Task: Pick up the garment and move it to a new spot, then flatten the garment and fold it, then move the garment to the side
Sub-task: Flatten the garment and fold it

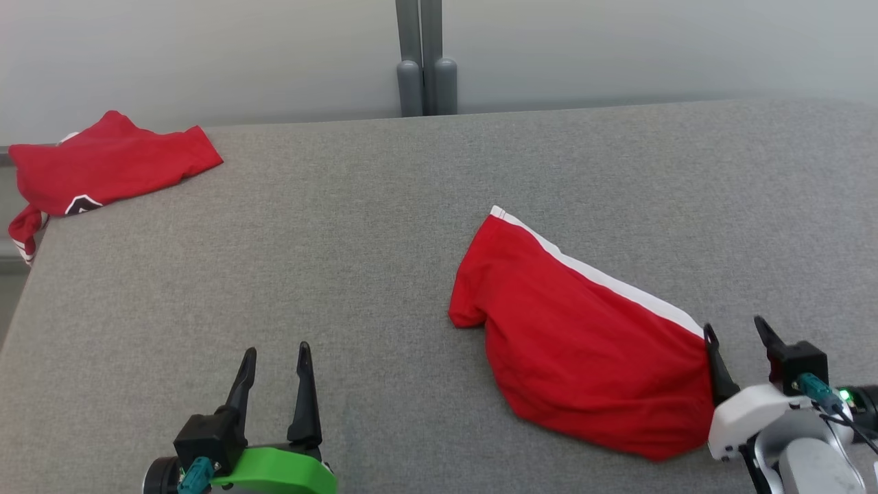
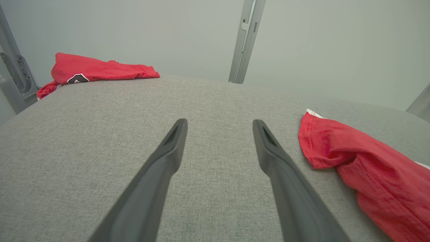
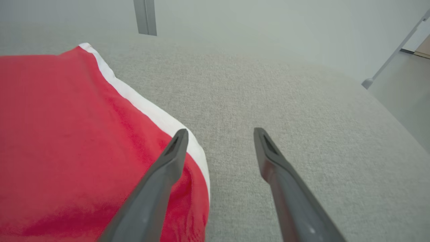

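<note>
While red folded cloth garment with white band (image 1: 583,343) lies on grey fabric table (image 1: 384,240), right fingers (image 1: 718,367) gape wide at its edge, empty; left fingers (image 1: 304,391) likewise, well away from it.

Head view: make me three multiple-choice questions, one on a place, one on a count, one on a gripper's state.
1. Where on the table does the white-striped garment lie? A far left corner; B far middle; C near right side.
2. How many red garments are on the table? A one; B two; C three.
3. The right gripper is: A open; B shut on the garment; C shut, empty.
Answers: 1 C, it lies beside the right gripper; 2 B, a second red garment sits at the far left corner; 3 A, its fingers stand apart.
</note>
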